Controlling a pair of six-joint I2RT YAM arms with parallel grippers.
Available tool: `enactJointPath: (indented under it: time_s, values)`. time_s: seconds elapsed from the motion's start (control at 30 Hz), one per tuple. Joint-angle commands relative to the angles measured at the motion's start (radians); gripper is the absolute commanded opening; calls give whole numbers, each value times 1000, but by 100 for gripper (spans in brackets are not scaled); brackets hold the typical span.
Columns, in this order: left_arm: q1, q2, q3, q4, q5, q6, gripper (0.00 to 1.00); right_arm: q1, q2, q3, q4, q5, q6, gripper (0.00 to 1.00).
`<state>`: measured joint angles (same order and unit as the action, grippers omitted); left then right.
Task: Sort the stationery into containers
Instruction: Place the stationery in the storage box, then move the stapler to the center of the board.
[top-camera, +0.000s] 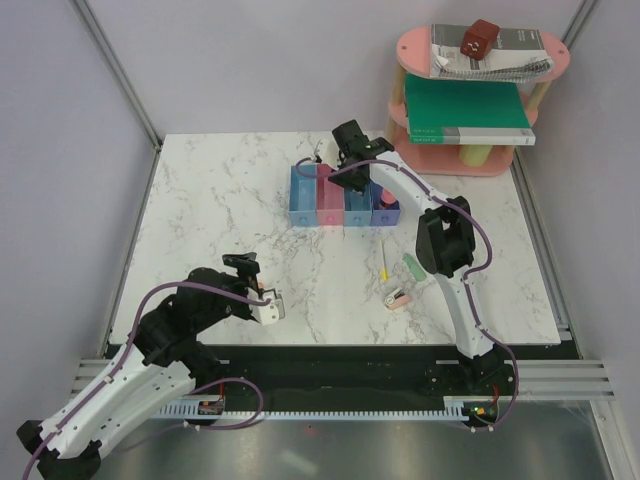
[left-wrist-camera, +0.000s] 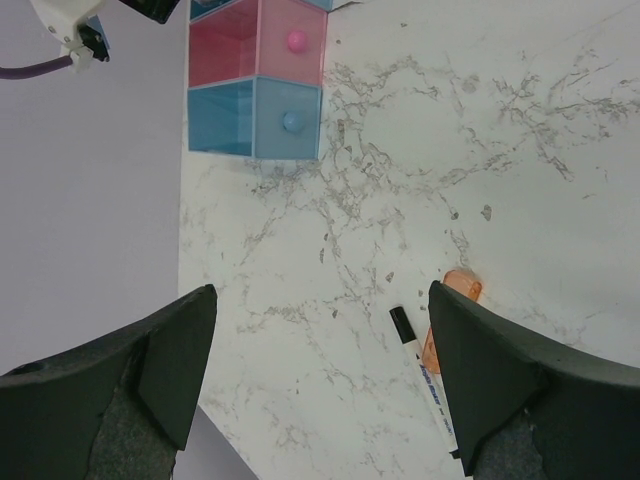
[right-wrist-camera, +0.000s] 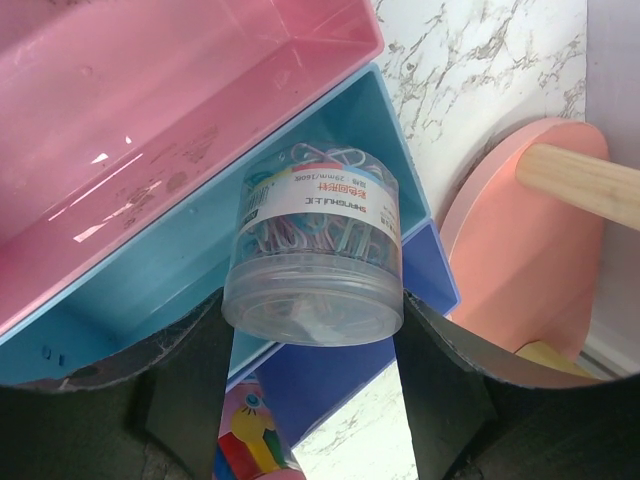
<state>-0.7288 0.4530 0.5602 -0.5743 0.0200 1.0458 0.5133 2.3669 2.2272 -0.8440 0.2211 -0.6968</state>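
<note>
The row of four bins (top-camera: 340, 196) stands at the back middle of the table. My right gripper (top-camera: 337, 158) hangs over it, opening around a clear tub of coloured paper clips (right-wrist-camera: 315, 262) tilted over the second light blue bin (right-wrist-camera: 150, 285). A pink patterned cylinder (right-wrist-camera: 250, 445) shows below the tub, by the dark blue bin (right-wrist-camera: 425, 268). My left gripper (left-wrist-camera: 320, 385) is open and empty above the table; a black-capped pen (left-wrist-camera: 425, 365) and an orange stick (left-wrist-camera: 448, 300) lie by its right finger. A thin yellow pen (top-camera: 384, 262), a green cap (top-camera: 413, 265) and a peach clip (top-camera: 397, 298) lie right of centre.
A pink three-tier oval shelf (top-camera: 410, 45) stands at the back right with a folded newspaper (top-camera: 500, 55), a small red-brown object (top-camera: 478, 38) and a green book (top-camera: 465, 105). The right arm's elbow (top-camera: 445, 240) stands beside the loose items. Grey walls enclose the table.
</note>
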Motion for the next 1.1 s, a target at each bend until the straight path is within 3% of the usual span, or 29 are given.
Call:
enactJointPath:
  time_s: [0.0,0.33,0.67,0.83,0.97,1.07]
  values:
    - [-3,-11,-5,14,0,-35,92,5,-3,-14,45,43,-9,68]
    - [-3,-14,-6,14,1,-38,92,8,-8,-28,60,50,-7,81]
    - [-3,-16,9,14,-9,-32,92,10,-107,-46,88,46,43,82]
    - [-3,1,52,7,-17,-47,93,11,-306,-84,34,-129,129,82]
    - [-3,36,96,-70,-17,-102,99,11,-497,-266,-41,-363,120,84]
    - [-3,130,167,-162,-18,-165,100,11,-650,-450,-93,-483,86,94]
